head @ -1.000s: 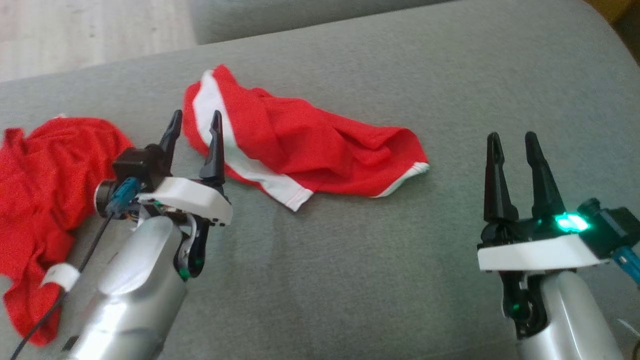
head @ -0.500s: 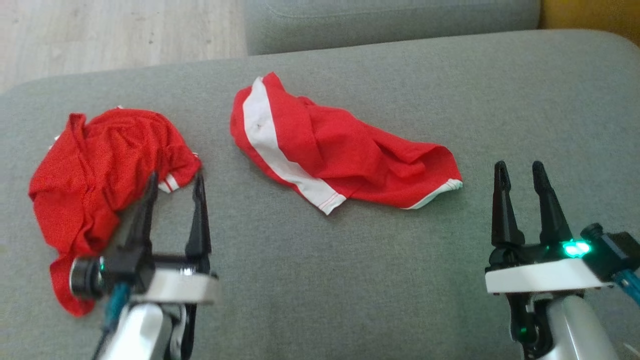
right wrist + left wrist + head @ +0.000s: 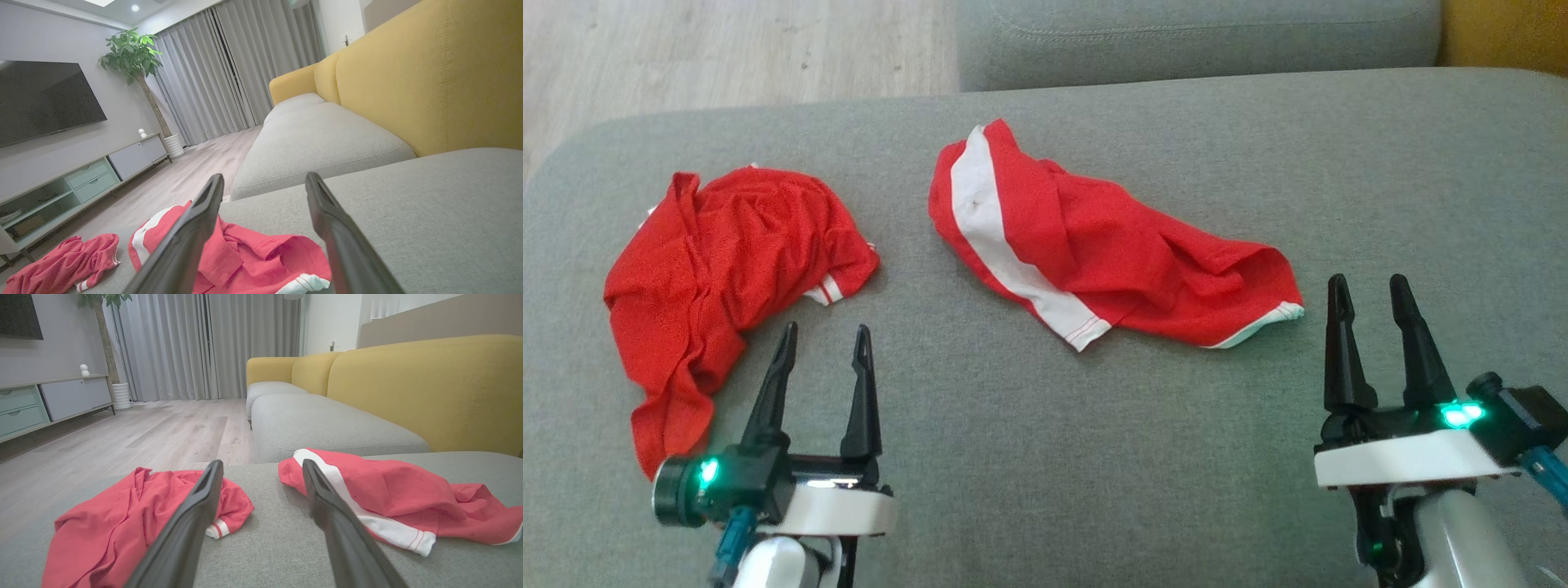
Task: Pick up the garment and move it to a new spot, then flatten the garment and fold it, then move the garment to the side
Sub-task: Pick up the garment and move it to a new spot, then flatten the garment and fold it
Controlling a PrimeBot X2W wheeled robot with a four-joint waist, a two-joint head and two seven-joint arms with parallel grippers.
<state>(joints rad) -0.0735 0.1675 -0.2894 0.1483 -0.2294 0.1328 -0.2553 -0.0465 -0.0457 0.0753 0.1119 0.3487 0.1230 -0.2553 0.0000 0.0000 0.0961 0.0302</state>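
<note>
Two red garments lie apart on the grey sofa seat [image 3: 1045,457]. The left garment [image 3: 727,253] [image 3: 122,514] [image 3: 61,261] is crumpled, with a small white-striped cuff showing. A second garment [image 3: 1111,253] [image 3: 388,490] [image 3: 253,253], in the middle, is longer and carries a broad white band and white hem. My left gripper [image 3: 825,331] [image 3: 261,463] hovers open just in front of the left garment's cuff, holding nothing. My right gripper [image 3: 1367,282] [image 3: 264,176] stands open and empty, to the right of the middle garment's hem.
The seat's rounded left edge [image 3: 556,163] drops to a wooden floor [image 3: 727,49]. Another grey cushion [image 3: 1192,41] lies beyond, with a yellow backrest [image 3: 429,388] to the right. A low TV cabinet [image 3: 81,179] stands across the room.
My left gripper has drawn back toward me, away from the gap between the garments, staying open. The head camera has shifted, so both garments sit further right. The right gripper keeps its pose.
</note>
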